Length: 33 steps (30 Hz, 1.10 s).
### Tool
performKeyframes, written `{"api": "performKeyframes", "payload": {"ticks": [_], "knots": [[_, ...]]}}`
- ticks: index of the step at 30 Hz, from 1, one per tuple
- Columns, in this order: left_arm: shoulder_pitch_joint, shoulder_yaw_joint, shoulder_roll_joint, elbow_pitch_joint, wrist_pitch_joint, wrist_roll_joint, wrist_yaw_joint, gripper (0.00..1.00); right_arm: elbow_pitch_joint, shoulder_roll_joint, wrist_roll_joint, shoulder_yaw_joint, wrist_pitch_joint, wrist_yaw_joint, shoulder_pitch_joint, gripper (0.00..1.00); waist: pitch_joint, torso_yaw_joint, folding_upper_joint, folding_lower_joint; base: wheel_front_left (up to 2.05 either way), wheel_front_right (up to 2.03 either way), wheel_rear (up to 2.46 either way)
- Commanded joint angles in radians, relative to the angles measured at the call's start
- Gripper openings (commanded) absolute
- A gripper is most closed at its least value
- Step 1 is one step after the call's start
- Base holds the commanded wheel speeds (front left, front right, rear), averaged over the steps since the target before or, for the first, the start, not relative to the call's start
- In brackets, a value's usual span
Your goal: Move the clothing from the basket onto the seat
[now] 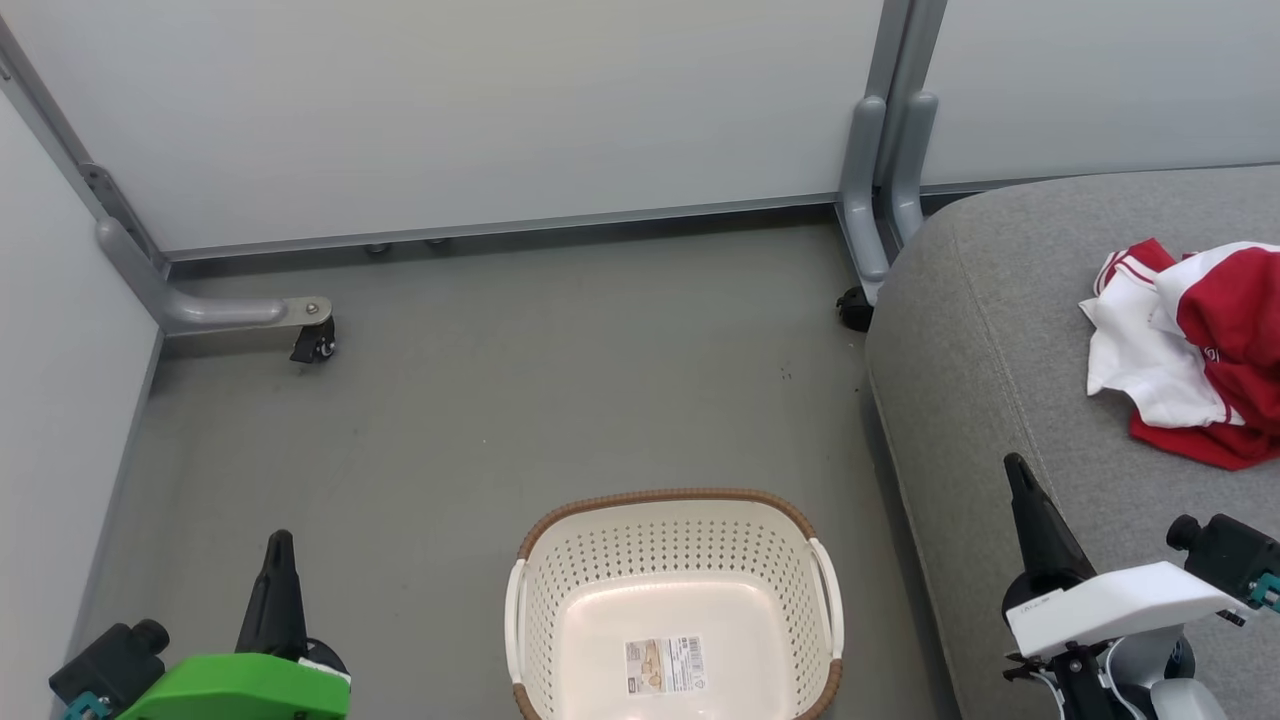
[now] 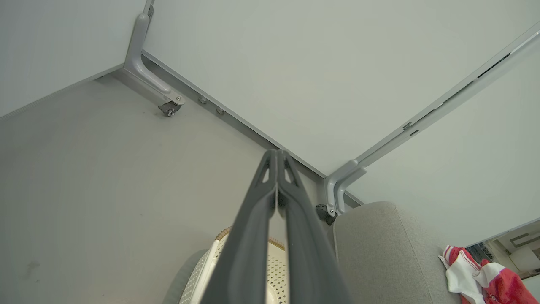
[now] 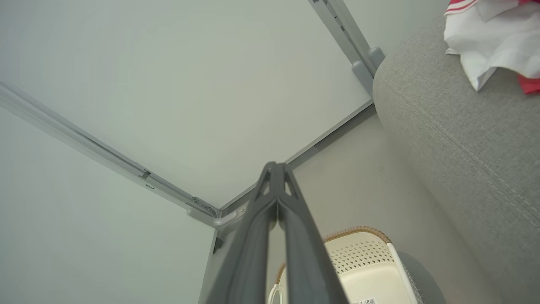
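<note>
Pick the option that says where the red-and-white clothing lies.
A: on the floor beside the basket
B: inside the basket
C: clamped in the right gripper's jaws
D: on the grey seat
D: the red-and-white clothing lies crumpled on the grey seat, and the basket holds nothing but the label sticker on its bare base.

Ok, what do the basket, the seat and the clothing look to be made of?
The basket looks like moulded cream plastic, slightly glossy, its walls punched with rows of holes, with a brown woven-look rim. The seat is matte grey woven upholstery fabric with a stitched seam. The clothing is soft red-and-white cloth, crumpled in folds; exact fibre unclear.
</note>
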Motion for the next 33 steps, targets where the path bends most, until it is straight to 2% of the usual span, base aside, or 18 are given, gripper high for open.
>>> {"api": "performKeyframes", "payload": {"ticks": [1, 33], "knots": [[-0.03, 0.008, -0.001, -0.007, 0.008, -0.031, -0.006, 0.0, -0.004, -0.007, 0.036, -0.005, 0.004, 0.0, -0.028, 0.0, 0.0, 0.0, 0.0, 0.0, 0.0, 0.0, 0.0], [-0.085, 0.045, -0.008, 0.013, 0.105, -0.392, -0.02, 0.0, 0.079, -0.012, 0.408, -0.035, 0.047, 0.0, -0.082, 0.0, 0.002, -0.004, 0.0, 0.0, 0.0, 0.0, 0.0]]}}
